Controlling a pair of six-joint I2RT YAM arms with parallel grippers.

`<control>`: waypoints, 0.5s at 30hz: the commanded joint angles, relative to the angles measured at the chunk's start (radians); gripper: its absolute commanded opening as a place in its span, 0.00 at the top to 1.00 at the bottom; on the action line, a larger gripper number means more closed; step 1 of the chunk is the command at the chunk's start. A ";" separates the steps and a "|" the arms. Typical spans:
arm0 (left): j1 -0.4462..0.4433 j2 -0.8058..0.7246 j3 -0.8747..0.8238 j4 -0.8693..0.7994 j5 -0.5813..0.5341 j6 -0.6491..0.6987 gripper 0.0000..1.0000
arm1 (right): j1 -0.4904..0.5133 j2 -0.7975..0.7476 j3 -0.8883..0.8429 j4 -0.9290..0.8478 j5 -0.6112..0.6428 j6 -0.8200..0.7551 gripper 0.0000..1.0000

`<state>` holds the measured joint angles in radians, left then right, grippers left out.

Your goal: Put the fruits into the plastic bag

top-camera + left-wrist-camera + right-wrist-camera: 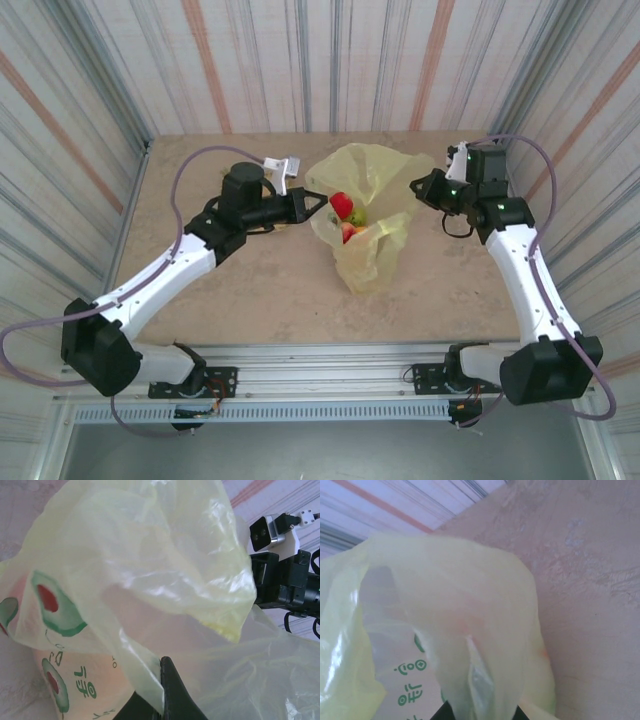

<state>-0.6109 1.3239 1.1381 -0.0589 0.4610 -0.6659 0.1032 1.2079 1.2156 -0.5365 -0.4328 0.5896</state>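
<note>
Left gripper [318, 200] clenched on the thin, crinkly, translucent plastic bag [372, 262] at its left rim; right gripper [417, 186] pinches its right rim. Round red and green fruits [342, 206] sit inside the bag, mostly veiled.

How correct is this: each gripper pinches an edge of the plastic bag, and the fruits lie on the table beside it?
One point is wrong. The fruits lie inside the plastic bag, not beside it: the top view shows red and green ones in its open mouth. The left gripper and the right gripper do each pinch an edge.
</note>
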 commanded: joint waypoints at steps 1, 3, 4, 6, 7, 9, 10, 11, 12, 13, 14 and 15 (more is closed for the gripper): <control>-0.005 0.008 0.057 -0.100 0.008 0.075 1.00 | 0.004 -0.031 0.001 0.007 0.029 -0.012 1.00; 0.002 0.023 0.075 -0.132 -0.014 0.099 1.00 | 0.014 -0.026 -0.015 0.023 0.022 0.000 1.00; 0.011 0.035 0.084 -0.141 -0.014 0.107 1.00 | 0.021 -0.019 -0.024 0.032 0.020 0.007 1.00; 0.028 0.063 0.101 -0.150 -0.003 0.114 1.00 | 0.038 -0.009 -0.040 0.053 0.020 0.020 1.00; 0.037 0.082 0.113 -0.155 0.004 0.116 1.00 | 0.047 -0.003 -0.048 0.063 0.024 0.023 1.00; 0.042 0.120 0.132 -0.166 0.009 0.130 1.00 | 0.062 0.010 -0.062 0.079 0.038 0.029 1.00; 0.043 0.140 0.139 -0.172 0.006 0.136 1.00 | 0.065 0.019 -0.072 0.090 0.040 0.031 1.00; 0.043 0.159 0.140 -0.171 0.005 0.140 1.00 | 0.067 0.028 -0.079 0.097 0.042 0.034 1.00; 0.043 0.180 0.141 -0.167 0.003 0.142 1.00 | 0.068 0.040 -0.089 0.100 0.041 0.036 1.00; 0.042 0.202 0.141 -0.169 0.002 0.146 0.99 | 0.069 0.055 -0.096 0.102 0.040 0.036 1.00; 0.042 0.223 0.144 -0.171 0.000 0.147 0.99 | 0.069 0.066 -0.102 0.101 0.038 0.036 1.00; 0.043 0.246 0.150 -0.177 0.001 0.150 0.98 | 0.067 0.080 -0.106 0.099 0.037 0.033 1.00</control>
<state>-0.5694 1.5253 1.2552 -0.2054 0.4534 -0.5552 0.1692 1.2541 1.1332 -0.4545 -0.4110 0.6022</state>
